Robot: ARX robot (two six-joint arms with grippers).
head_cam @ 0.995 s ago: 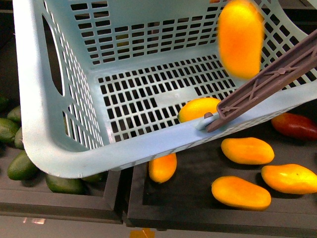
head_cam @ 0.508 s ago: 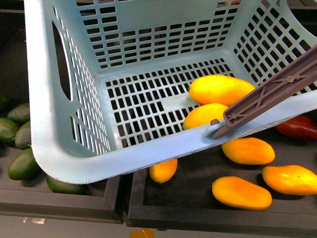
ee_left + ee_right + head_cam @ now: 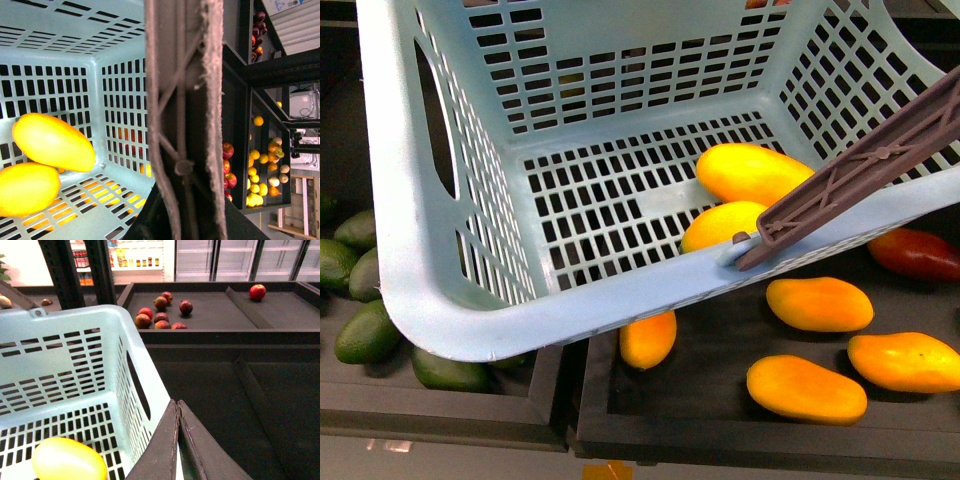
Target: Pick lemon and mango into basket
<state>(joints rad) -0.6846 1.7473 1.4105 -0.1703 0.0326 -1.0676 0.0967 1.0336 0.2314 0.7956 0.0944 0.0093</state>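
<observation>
Since both fruits already sit in the basket (image 3: 570, 305), no pick looks left.

Front: the mango (image 3: 755, 172) lies on the slotted floor toward the right wall, long axis roughly left-right. The lemon (image 3: 723, 224) is just beside it on the near side, part hidden by the rim, touching or nearly. A brown handle (image 3: 865, 165) crosses the right corner. Loose orange fruits (image 3: 818, 303) lie in the tray (image 3: 720, 335) below, avocados (image 3: 355, 262) to the left. No arm shows.

Left wrist: the handle fills the middle, both fruits lie by a corner. The left tool is not made out, so I cannot tell its state.

Right wrist: the right tool (image 3: 176, 405) is pressed together and empty, over the basket's end wall. One yellow fruit sits below it, probably the mango. The right arm looks nearer.
</observation>
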